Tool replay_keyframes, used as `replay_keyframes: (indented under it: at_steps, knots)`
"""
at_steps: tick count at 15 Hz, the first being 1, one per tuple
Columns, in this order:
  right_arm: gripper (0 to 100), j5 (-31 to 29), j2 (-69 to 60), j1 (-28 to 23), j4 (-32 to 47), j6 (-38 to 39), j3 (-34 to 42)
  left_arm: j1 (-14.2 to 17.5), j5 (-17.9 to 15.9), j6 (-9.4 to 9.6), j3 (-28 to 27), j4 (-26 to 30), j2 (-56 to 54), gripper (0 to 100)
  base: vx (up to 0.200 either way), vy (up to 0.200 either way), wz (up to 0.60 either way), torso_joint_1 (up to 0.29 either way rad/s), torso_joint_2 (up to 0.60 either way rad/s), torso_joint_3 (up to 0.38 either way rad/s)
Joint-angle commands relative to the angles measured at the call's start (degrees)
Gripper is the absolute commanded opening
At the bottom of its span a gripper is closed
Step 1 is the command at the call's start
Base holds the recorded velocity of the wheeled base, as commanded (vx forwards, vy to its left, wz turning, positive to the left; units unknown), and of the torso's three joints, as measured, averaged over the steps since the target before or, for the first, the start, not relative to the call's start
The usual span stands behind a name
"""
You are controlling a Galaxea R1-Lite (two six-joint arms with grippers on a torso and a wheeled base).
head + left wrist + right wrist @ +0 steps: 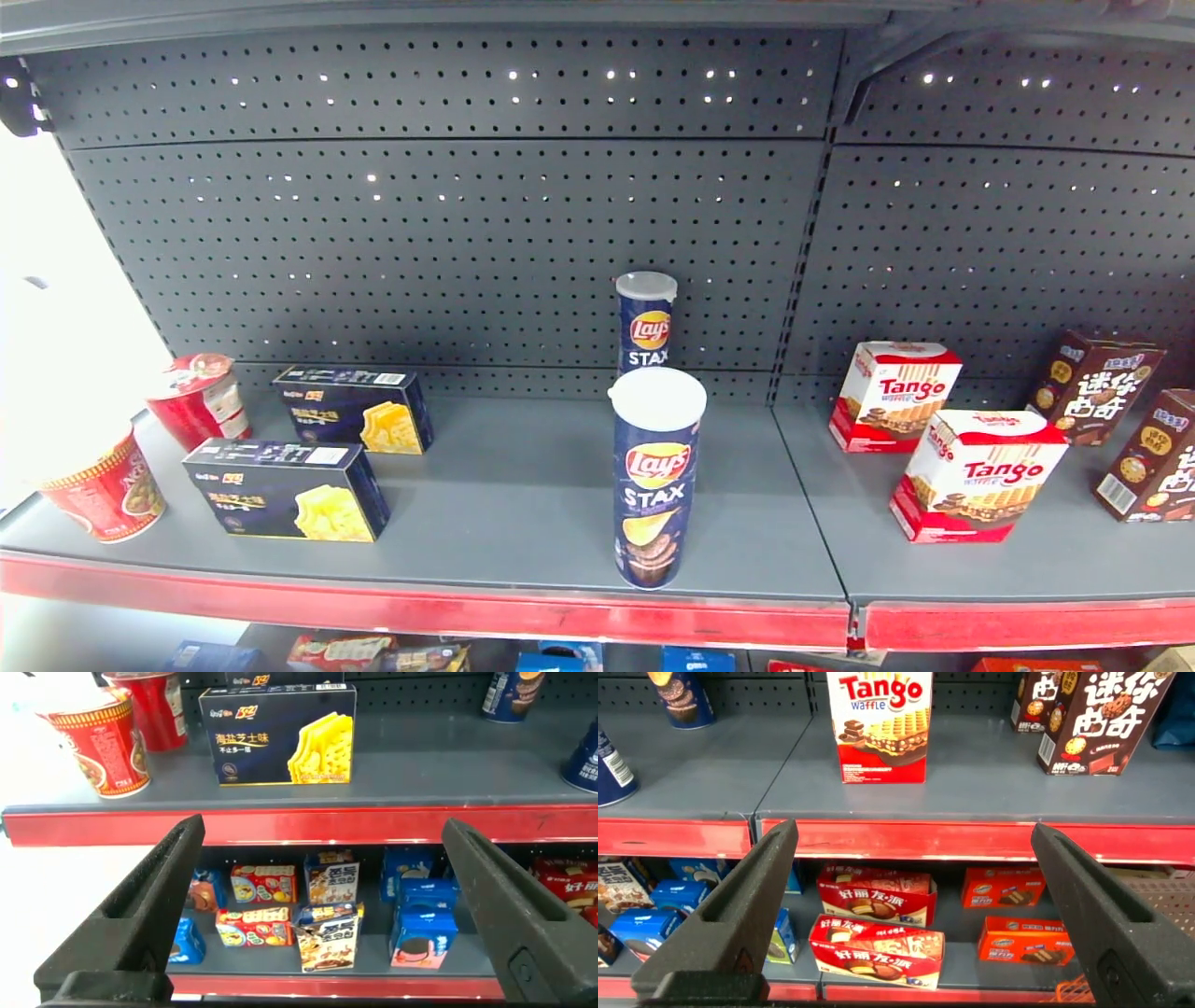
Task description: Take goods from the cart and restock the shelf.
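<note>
The grey shelf [523,467] holds two tall blue chip cans, one at the front [656,476] and one at the back [645,322]. Left of them lie two dark boxes with yellow pictures [289,490] and two red noodle cups [105,485]. To the right stand two red-and-white wafer boxes [976,474] and brown boxes [1094,385]. My left gripper [322,826] is open and holds nothing, in front of the shelf's red edge [299,821], below the dark box [277,735]. My right gripper [915,829] is open and holds nothing, in front of the red edge below a wafer box [882,726].
A lower shelf is stocked with small snack boxes [327,924], red pie boxes [876,938] and orange boxes [1022,938]. A perforated back panel [448,233] closes the shelf behind. Bare shelf floor lies between the dark boxes and the front can, and right of that can.
</note>
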Motion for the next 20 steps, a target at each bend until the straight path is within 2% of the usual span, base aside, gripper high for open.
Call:
replay_keyframes:
  at_steps: [1, 3, 5, 12, 14, 20]
  knots:
    - [100, 0.00, 0.07, 0.00, -0.01, 0.00, 0.00, 0.02, -0.01, -0.05, 0.00, -0.01, 0.06, 100, 0.000, 0.000, 0.00, 0.000, 0.00, 0.000]
    - [100, 0.00, 0.07, 0.00, 0.08, 0.00, 0.00, 0.02, -0.10, 0.04, 0.00, -0.01, 0.06, 100, 0.000, 0.000, 0.00, 0.000, 0.00, 0.000]
    - [100, 0.00, 0.07, -0.09, -0.01, 0.00, 0.00, 0.02, -0.10, 0.04, 0.00, -0.01, 0.06, 100, 0.000, 0.000, -0.60, 0.002, 0.00, 0.000]
    - [100, 0.00, 0.07, 0.00, -0.01, 0.09, 0.00, 0.02, -0.01, -0.05, 0.00, -0.01, 0.06, 100, 0.000, 0.000, 0.00, 0.000, 0.00, 0.000]
    - [100, 0.00, 0.07, 0.00, -0.01, 0.09, 0.00, 0.02, -0.10, 0.04, 0.00, -0.01, 0.06, 100, 0.000, 0.200, 0.00, 0.007, 0.00, 0.002]
    - [100, 0.00, 0.07, 0.00, -0.01, 0.09, 0.00, 0.02, -0.10, -0.05, 0.00, -0.01, 0.06, 100, 0.000, 0.000, 0.00, 0.000, 0.00, 0.000]
